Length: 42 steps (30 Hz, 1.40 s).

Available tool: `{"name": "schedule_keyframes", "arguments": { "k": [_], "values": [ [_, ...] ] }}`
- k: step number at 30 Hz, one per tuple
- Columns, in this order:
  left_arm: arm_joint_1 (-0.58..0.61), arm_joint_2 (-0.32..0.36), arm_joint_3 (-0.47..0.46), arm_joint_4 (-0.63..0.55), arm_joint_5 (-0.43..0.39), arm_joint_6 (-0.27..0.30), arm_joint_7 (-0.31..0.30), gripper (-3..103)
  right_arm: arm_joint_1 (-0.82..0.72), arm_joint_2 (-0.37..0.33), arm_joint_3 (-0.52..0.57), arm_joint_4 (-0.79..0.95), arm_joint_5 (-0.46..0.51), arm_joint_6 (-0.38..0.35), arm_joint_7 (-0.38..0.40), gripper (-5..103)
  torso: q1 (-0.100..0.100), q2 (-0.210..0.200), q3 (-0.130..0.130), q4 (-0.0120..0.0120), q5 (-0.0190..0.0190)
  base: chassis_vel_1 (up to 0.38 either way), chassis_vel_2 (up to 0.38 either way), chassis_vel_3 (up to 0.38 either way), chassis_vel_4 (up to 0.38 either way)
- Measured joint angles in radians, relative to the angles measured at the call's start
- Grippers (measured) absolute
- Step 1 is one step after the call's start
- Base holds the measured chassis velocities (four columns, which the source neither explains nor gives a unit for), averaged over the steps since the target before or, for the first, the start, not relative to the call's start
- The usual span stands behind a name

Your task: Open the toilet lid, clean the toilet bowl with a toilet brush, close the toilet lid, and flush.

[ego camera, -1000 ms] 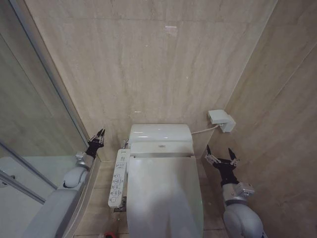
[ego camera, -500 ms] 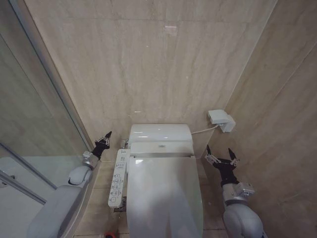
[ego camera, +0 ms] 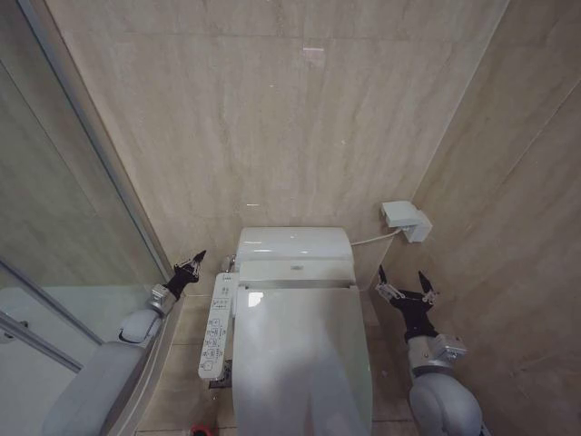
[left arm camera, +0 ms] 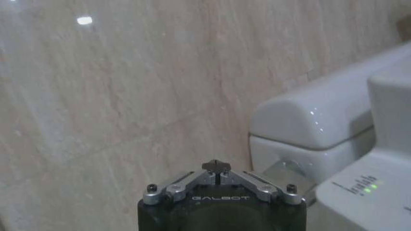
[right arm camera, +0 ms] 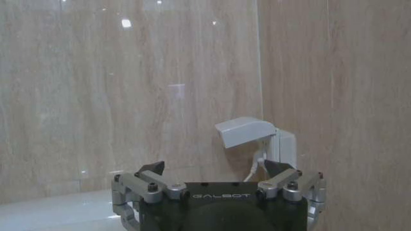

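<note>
With the toilet lid [ego camera: 304, 363] down, the left pincer [ego camera: 194, 263], fingers now pinched together, has edged toward the control panel [ego camera: 215, 325], probably to start opening, while the right pincer [ego camera: 402, 283] waits spread wide.

My head view cuts off the toilet lid [ego camera: 304, 354] at the bottom edge. The closed lid hides the toilet bowl. A small red object [ego camera: 198, 431] barely shows at that edge.

One toilet lid [ego camera: 302, 359], one control panel [ego camera: 216, 326], two tools.
</note>
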Motion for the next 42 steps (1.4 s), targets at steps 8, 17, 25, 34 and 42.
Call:
{"name": "schedule_keyframes", "arguments": {
  "k": [8,17,25,34,42],
  "values": [
    [-0.026,-0.035,0.020,0.038,0.004,-0.018,0.024,0,0.000,0.000,0.000,0.000,0.000,0.000,0.000,100,0.000,0.000,0.000,0.0000,0.0002,0.000,0.000,0.000,0.000],
    [-0.068,-0.061,0.048,0.103,0.008,-0.040,0.062,0,0.000,0.000,0.000,0.000,0.000,0.000,0.000,100,0.000,0.000,0.000,0.0002,0.0002,0.000,0.000,0.000,0.000],
    [-0.082,-0.066,0.069,0.143,0.011,-0.060,0.103,0,0.000,0.000,0.000,0.000,0.000,0.000,0.000,100,0.000,0.000,0.000,0.0000,0.0002,0.000,0.000,0.000,0.000],
    [-0.084,-0.076,0.069,0.170,0.023,-0.073,0.120,0,0.000,0.000,0.000,0.000,0.000,0.000,0.000,100,0.000,0.000,0.000,0.0003,0.0004,0.000,0.000,0.000,0.000],
    [-0.085,-0.089,0.066,0.179,0.029,-0.077,0.122,0,0.000,0.000,0.000,0.000,0.000,0.000,0.000,100,0.000,0.000,0.000,0.0005,0.0007,0.000,0.000,0.000,0.000]
  ]
}}
